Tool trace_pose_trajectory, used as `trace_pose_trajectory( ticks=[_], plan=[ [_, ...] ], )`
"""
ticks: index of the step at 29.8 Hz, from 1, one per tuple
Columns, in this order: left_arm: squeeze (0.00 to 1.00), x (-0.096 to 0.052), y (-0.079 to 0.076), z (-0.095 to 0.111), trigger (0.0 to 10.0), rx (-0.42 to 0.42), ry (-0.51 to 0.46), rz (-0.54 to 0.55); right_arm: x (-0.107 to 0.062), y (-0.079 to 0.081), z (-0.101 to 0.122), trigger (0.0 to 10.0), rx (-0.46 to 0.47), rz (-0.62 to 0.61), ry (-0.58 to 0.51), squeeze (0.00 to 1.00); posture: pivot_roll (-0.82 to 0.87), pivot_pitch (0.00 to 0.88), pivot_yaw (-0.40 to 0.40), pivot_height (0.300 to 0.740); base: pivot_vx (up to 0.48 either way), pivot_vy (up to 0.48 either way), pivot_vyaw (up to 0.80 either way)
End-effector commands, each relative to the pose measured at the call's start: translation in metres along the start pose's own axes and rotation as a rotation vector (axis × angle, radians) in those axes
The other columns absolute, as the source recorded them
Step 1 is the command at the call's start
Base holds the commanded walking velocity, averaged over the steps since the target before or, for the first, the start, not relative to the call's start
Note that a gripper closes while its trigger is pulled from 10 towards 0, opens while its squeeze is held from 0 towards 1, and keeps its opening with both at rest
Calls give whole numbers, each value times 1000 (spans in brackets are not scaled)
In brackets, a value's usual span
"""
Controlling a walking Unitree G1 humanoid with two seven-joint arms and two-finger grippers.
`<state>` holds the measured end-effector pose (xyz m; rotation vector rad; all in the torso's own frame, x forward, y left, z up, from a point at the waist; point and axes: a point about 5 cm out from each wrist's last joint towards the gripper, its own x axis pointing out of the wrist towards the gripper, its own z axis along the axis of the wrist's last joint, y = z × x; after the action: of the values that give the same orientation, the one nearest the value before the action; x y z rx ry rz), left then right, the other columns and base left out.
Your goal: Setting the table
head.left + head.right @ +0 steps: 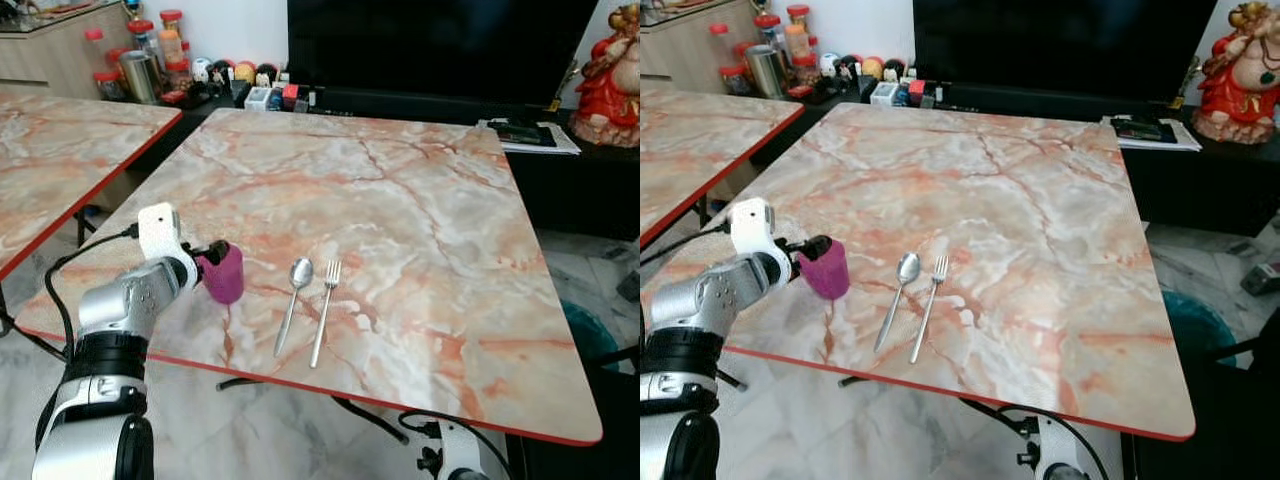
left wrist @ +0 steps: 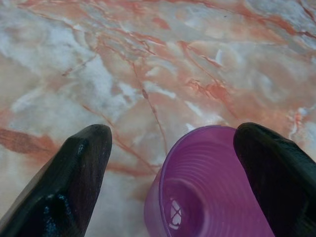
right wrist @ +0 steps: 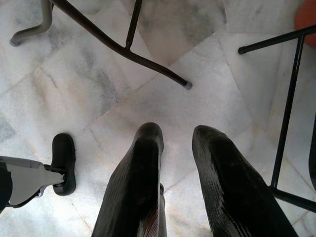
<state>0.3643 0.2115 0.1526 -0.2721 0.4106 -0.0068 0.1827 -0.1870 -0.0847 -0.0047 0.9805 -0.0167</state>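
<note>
A purple plastic cup point(image 1: 225, 275) stands upright on the marble table point(image 1: 400, 180), near its front left edge. My left gripper point(image 1: 216, 254) is open around the cup's rim. In the left wrist view the cup point(image 2: 207, 187) sits between the two black fingers point(image 2: 79, 173), close against one of them and apart from the other. A spoon point(image 1: 293, 300) and a fork point(image 1: 325, 310) lie side by side just right of the cup. My right gripper point(image 3: 177, 136) hangs below the table edge over the floor, with a narrow gap between its fingers and nothing in them.
A second marble table point(image 1: 60, 150) stands to the left across a narrow gap. Behind are a TV point(image 1: 430, 50), jars point(image 1: 150, 50), papers point(image 1: 525, 135) and a red figurine point(image 1: 610, 80). Black metal legs point(image 3: 148, 59) cross the tiled floor.
</note>
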Motion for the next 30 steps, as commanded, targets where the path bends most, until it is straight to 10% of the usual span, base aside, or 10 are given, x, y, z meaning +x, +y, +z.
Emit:
trace_pose_trajectory(
  ticks=[1, 5, 30],
  plan=[
    [0, 1, 0, 4, 3843, 12, -8, 16, 0, 0, 3, 10000, 7, -2, -5, 0, 72, 0, 12, 740, 0, 0, 0],
    [0, 2, 0, 4, 0, 12, -2, 18, 1, 0, 3, 10000, 5, -1, -5, 0, 74, 0, 11, 740, 0, 0, 0],
    [0, 2, 1, 1, 0, 16, 11, 13, 1, 0, 4, 10000, -2, -1, -8, 0, 77, 0, 8, 740, 0, 0, 0]
  ],
)
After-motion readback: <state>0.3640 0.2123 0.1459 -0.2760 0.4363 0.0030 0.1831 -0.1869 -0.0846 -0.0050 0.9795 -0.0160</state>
